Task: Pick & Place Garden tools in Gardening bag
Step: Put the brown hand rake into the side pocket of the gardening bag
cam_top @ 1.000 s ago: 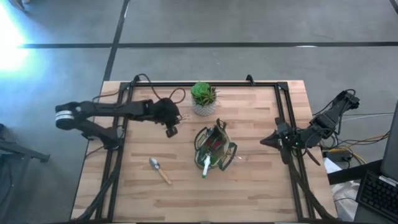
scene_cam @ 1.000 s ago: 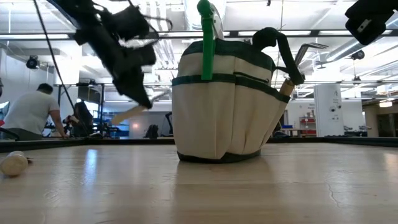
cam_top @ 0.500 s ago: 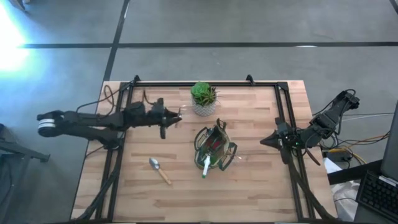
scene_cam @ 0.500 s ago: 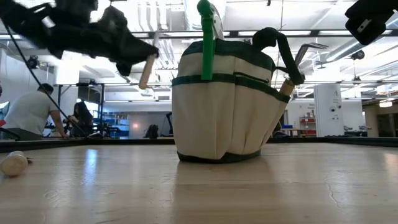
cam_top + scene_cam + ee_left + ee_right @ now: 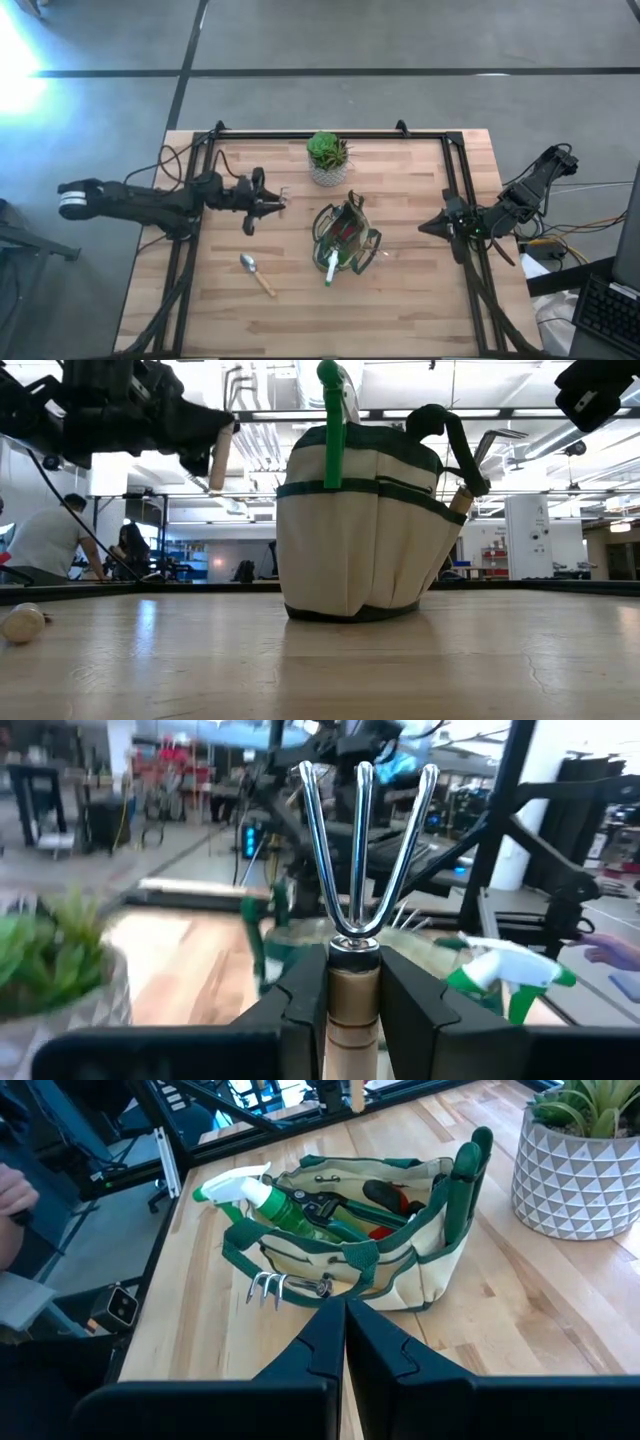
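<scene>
Green plant in white pot (image 5: 327,160) near table's (image 5: 400,300) far edge; people (image 5: 45,545) in room behind.

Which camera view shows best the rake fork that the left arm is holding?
The left wrist view: the rake fork fills the frame, its three chrome prongs and wooden handle gripped in the left end effector. The low view shows the handle and the prongs. The high view shows it small. In the right wrist view only a distant bit shows.
</scene>
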